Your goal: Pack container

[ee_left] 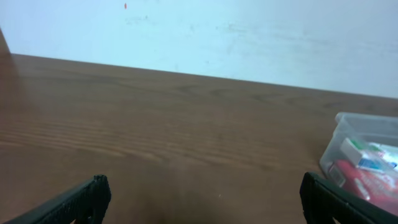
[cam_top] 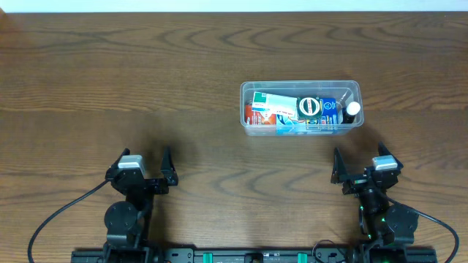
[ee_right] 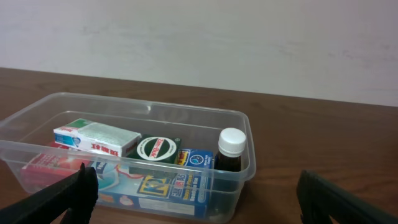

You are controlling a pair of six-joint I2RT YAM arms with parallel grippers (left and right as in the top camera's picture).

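Looking down from overhead, the container (cam_top: 300, 82) sits on the table (cam_top: 110, 73) right of centre, in the upper half of the frame. It is full: a white-and-green box (cam_top: 274, 102) at the left, a red pack (cam_top: 253, 114) below it, a green box with a round white logo (cam_top: 310, 107) in the middle, a blue carton (cam_top: 292, 126) along the lower wall, and a bottle (cam_top: 353, 109) with a white cap at the right end. The left gripper (cam_top: 144, 162) rests at the lower left, fingers spread wide and holding nothing. The right gripper (cam_top: 358, 153) sits at the lower right, just below the container but apart from it, jaws also parted and empty.

From the left wrist, both fingers stand far apart at the bottom corners with bare table (ee_left: 155, 124) between them. The container (ee_left: 367, 119) shows at the right edge, cut off by the frame. A pale wall (ee_left: 249, 37) fills the top.

From the right wrist, the container (ee_right: 124, 102) fills the left and centre, close ahead. The white-and-green box (ee_right: 96, 138) lies on top of the red pack (ee_right: 38, 169), the green box rests just right of it, the bottle (ee_right: 231, 149) stands upright in the right corner, and the carton (ee_right: 168, 185) lies flat beneath them. The dark fingers show at both lower corners, wide apart and gripping nothing.
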